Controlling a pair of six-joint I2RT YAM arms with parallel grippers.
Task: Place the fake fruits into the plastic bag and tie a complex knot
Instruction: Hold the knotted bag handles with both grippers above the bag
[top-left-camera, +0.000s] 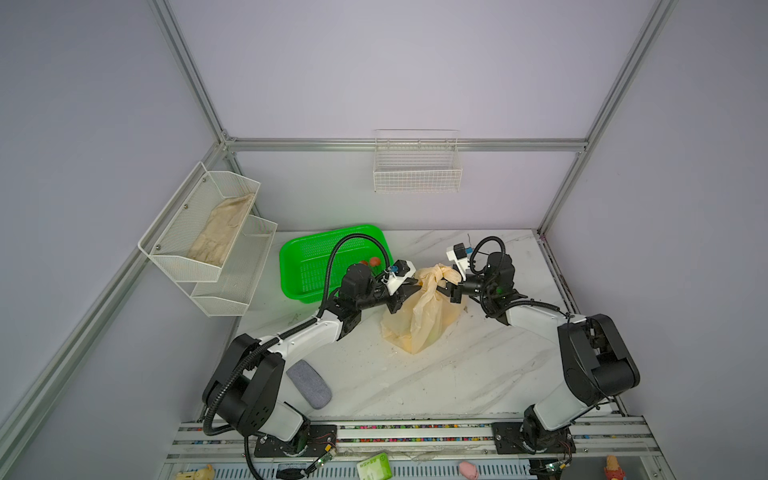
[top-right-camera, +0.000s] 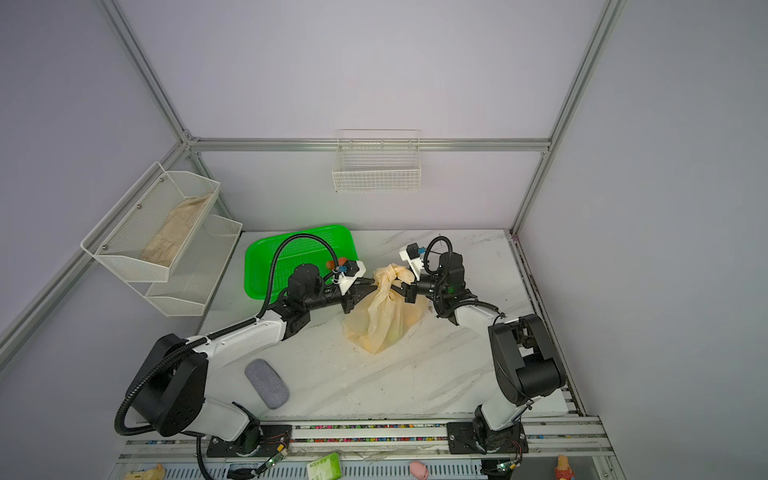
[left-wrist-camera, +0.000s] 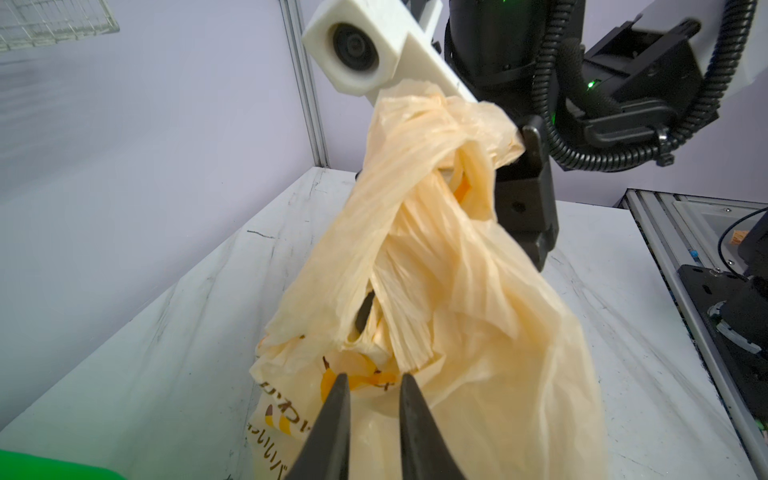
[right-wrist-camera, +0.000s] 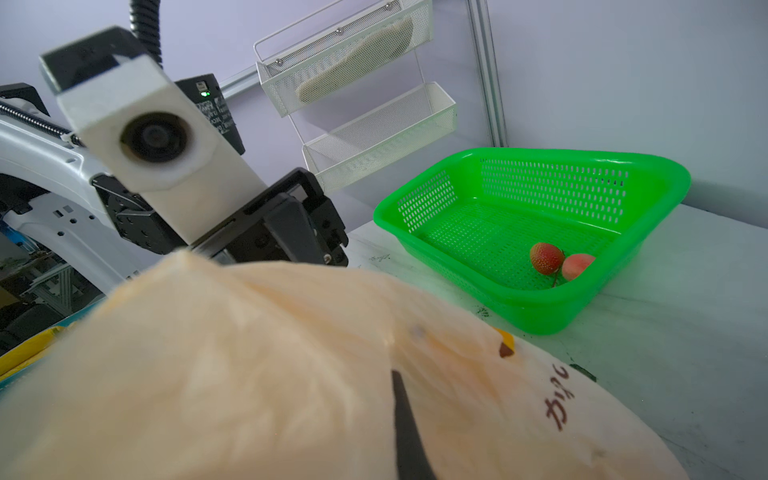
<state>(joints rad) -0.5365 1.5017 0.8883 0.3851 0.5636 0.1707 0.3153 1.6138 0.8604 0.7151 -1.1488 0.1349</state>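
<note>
The plastic bag (top-left-camera: 419, 320) stands bulging mid-table, its pale orange handles twisted together at the top (left-wrist-camera: 419, 166). My right gripper (top-left-camera: 449, 286) is shut on that twisted top from the right; in the right wrist view the film hides all but one dark finger (right-wrist-camera: 403, 415). My left gripper (left-wrist-camera: 372, 376) reaches the bag's neck from the left (top-right-camera: 373, 283). Its jaws stand a narrow gap apart, with only bag film behind them. Two fake fruits lie in the green basket: a red strawberry (right-wrist-camera: 546, 258) and a pinkish one (right-wrist-camera: 578, 266). What the bag holds is hidden.
The green perforated basket (top-left-camera: 316, 266) sits at the back left, just behind my left arm. A grey pad (top-left-camera: 308, 383) lies near the front left. White mesh shelves (top-left-camera: 208, 237) hang on the left wall, a wire basket (top-left-camera: 417, 166) on the back wall.
</note>
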